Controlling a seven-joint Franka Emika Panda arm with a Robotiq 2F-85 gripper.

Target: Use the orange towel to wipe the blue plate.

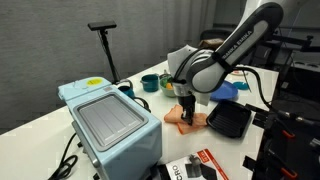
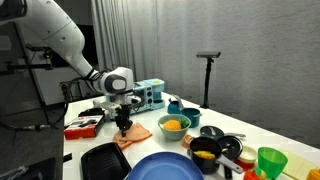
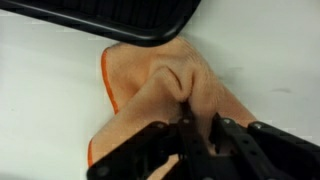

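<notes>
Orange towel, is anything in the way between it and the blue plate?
Nothing seems to block it. The tool pinches the orange towel, and bare table lies between it and the blue plate. The black tray sits close beside that path, so lifting the towel a little seems safer.

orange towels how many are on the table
1. The orange towel lies on the white table right beside the black tray, bunched in the claw. Another could be hidden behind the clutter.
</notes>
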